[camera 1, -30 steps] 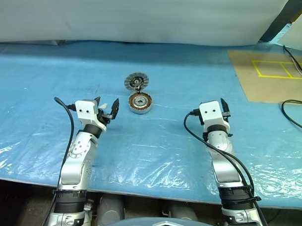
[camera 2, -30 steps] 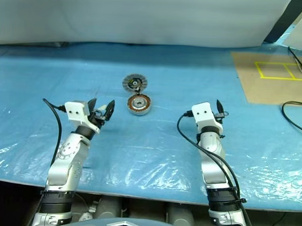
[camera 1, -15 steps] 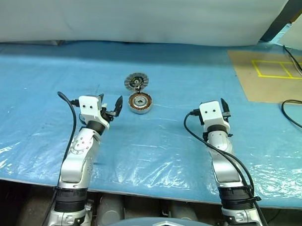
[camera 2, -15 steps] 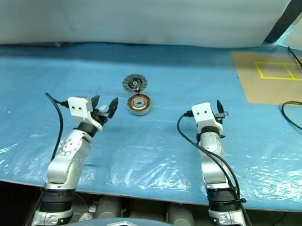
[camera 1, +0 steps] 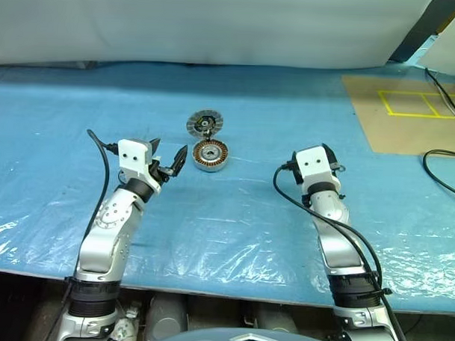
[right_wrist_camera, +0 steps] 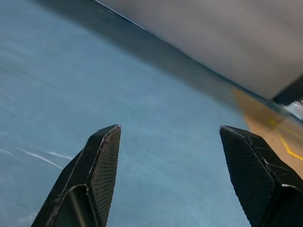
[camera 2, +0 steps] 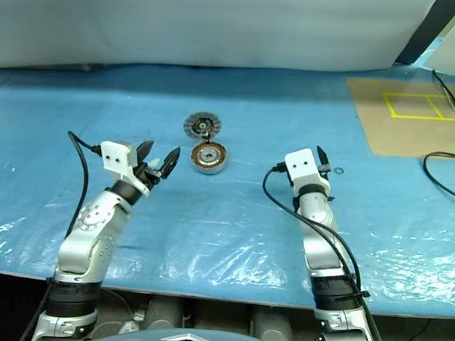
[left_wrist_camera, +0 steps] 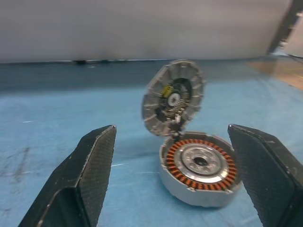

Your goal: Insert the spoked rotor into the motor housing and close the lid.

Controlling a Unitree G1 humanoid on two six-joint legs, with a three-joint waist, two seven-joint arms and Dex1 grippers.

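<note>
The motor housing (camera 1: 211, 154), a short silver cup with copper windings and a grey hub, sits on the blue sheet. Right behind it the lid (camera 1: 205, 124), a finned silver disc with a dark centre, stands tilted up with its lower edge at the housing's rim. My left gripper (camera 1: 168, 158) hovers just left of the housing, open and empty. In the left wrist view, the housing (left_wrist_camera: 199, 163) and lid (left_wrist_camera: 173, 97) show between its fingers. My right gripper (right_wrist_camera: 168, 132) is open and empty, well to the right of the housing over bare sheet. The spoked rotor sits in the housing.
A brown board (camera 1: 409, 117) marked with yellow tape lies at the back right, with black cables (camera 1: 445, 159) along the right side. A small ring (camera 2: 339, 171) lies just right of my right gripper. A white backdrop (camera 1: 218, 24) closes off the far edge.
My left gripper has turned to the right, toward the housing. My right gripper has shifted slightly left and forward. Housing and lid have not moved.
</note>
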